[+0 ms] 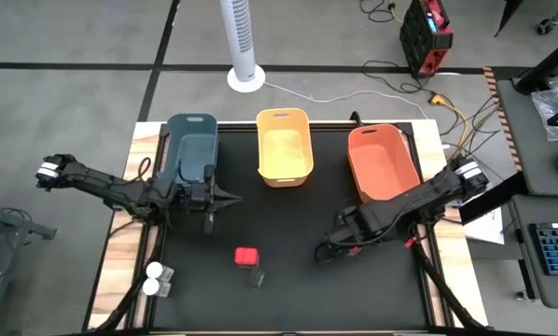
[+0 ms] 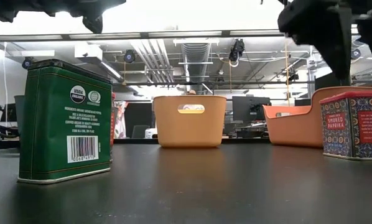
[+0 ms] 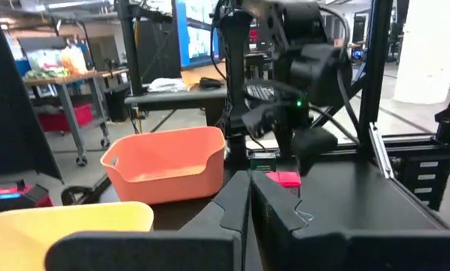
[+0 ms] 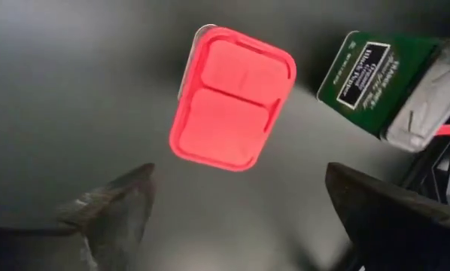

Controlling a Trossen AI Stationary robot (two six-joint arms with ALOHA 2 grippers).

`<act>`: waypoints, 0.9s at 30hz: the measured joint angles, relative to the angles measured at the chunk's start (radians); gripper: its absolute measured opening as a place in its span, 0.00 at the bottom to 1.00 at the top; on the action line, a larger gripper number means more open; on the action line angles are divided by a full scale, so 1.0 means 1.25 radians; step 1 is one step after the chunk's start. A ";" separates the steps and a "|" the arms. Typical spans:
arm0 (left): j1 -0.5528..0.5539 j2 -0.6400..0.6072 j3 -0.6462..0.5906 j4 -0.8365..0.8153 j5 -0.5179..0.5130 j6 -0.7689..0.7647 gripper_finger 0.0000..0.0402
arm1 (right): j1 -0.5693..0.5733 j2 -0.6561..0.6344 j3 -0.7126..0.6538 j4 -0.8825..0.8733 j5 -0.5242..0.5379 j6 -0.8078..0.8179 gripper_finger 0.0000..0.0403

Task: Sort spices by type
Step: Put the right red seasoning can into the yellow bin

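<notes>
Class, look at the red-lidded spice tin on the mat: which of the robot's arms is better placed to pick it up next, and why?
Probably the right. The right gripper hangs open to the right of the red-lidded tin. The left gripper is shut near the blue bin.

Black table mat: three bins are ranged along the far edge, blue bin, yellow bin, orange bin. One red-lidded spice jar is set near centre front. Two white-lidded jars are placed together at the front left corner. Left gripper is held before the blue bin; right gripper is positioned right of the red-lidded jar.
</notes>
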 joint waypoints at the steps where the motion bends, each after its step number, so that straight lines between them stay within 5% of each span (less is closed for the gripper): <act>1: 0.000 0.000 0.000 0.004 0.000 0.008 0.00 | -0.002 0.008 0.000 0.000 0.000 -0.008 0.96; 27: 0.001 0.003 0.001 0.058 0.000 0.096 0.00 | -0.003 -0.010 -0.001 0.013 0.108 -0.069 0.99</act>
